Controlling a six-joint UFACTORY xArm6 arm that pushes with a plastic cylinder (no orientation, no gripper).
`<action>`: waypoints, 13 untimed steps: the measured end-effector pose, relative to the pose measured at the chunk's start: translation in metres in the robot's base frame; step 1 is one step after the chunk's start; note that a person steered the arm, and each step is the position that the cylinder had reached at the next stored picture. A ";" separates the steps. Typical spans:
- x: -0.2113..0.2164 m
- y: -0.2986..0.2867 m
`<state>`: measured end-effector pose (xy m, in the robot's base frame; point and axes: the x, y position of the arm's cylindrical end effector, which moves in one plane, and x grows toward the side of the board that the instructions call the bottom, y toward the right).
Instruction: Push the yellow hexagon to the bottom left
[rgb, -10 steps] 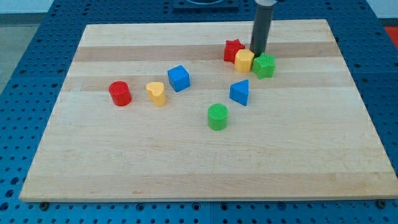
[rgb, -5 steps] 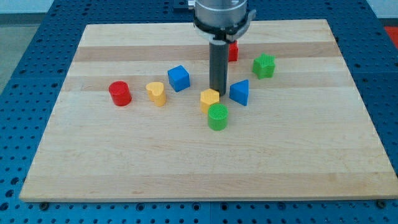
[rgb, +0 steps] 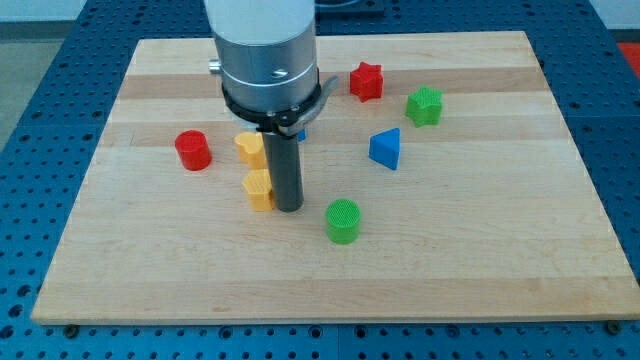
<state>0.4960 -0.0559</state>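
Observation:
The yellow hexagon (rgb: 259, 189) sits on the wooden board (rgb: 480, 260), left of centre. My tip (rgb: 288, 208) is at its right side, touching it. The rod and the arm's grey body rise above it and hide most of the blue cube (rgb: 301, 131). A yellow heart (rgb: 249, 147) lies just above the hexagon toward the view's top.
A red cylinder (rgb: 192, 150) is at the left. A green cylinder (rgb: 343, 221) lies right of my tip. A blue triangle (rgb: 385, 149), a red star (rgb: 367, 81) and a green star (rgb: 424, 105) are at the upper right.
My tip has moved left and toward the view's bottom, pushing the yellow hexagon from beside the green star, past the green cylinder, to below the yellow heart. The green cylinder shifted slightly down.

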 end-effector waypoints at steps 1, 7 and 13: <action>-0.011 -0.005; -0.022 -0.055; -0.043 -0.112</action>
<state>0.4525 -0.1674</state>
